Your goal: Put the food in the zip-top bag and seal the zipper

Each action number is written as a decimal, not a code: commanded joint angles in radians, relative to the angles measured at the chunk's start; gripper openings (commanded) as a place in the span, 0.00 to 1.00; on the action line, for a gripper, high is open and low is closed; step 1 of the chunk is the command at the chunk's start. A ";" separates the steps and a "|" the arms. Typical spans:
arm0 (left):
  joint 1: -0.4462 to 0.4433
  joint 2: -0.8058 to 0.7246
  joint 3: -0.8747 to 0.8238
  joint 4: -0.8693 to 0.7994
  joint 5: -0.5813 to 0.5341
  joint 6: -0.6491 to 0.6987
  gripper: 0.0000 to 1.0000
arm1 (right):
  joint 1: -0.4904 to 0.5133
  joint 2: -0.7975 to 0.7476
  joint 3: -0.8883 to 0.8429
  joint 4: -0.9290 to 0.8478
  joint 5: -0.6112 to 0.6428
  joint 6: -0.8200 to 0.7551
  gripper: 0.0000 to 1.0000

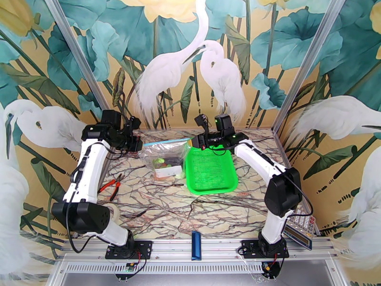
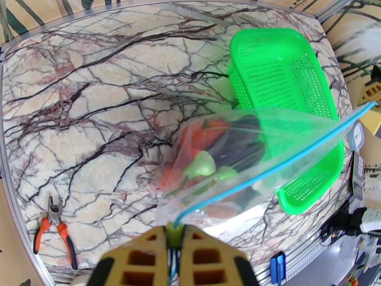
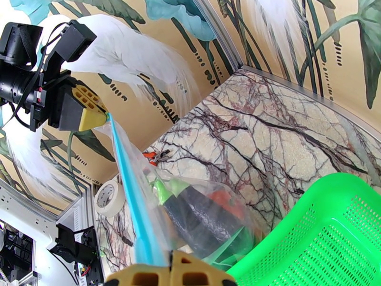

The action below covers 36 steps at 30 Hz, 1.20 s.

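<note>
The left tool (image 2: 174, 237) pinches the left end of the zipper (image 3: 129, 187) and the right tool (image 3: 170, 264) is clamped on its right end, stretching the strip taut above the far middle of the counter (image 2: 95, 91). The zip-top bag (image 2: 285, 132) sags beneath with the food (image 2: 238, 148) inside, just left of the green basket (image 2: 281, 72). Sealing well, I judge, calls for one tool anchoring firmly while the other slides along the strip, pressing evenly, without letting it slacken.

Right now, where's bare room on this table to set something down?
Bare marble: the near middle, between the pliers, green basket and blue bar. Crowded: far middle, where the zip-top bag hangs between left pincer and right pincer, beside the basket.
</note>
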 commanded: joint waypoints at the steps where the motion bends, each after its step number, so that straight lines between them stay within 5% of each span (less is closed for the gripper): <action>1: 0.026 -0.095 -0.048 0.097 -0.091 -0.088 0.00 | -0.006 -0.027 0.054 -0.032 -0.007 -0.001 0.00; 7: 0.019 -0.296 -0.197 0.231 -0.151 -0.240 0.00 | 0.064 -0.027 0.184 -0.243 -0.052 -0.100 0.00; 12: 0.011 -0.449 -0.231 0.182 -0.193 -0.311 0.00 | 0.109 -0.020 0.261 -0.452 -0.120 -0.156 0.00; 21: 0.012 -0.443 -0.130 0.003 -0.146 -0.368 0.00 | 0.108 0.061 0.422 -0.692 -0.334 -0.149 0.00; 28: 0.110 -0.087 -0.206 0.263 -0.033 -0.307 0.00 | -0.019 0.363 0.527 -0.391 -0.267 0.132 0.00; 33: 0.112 0.287 -0.013 0.338 0.038 -0.332 0.00 | -0.054 0.677 0.896 -0.520 -0.196 0.134 0.00; 36: 0.093 0.438 0.103 0.350 0.033 -0.338 0.00 | -0.063 0.746 0.953 -0.465 -0.164 0.165 0.00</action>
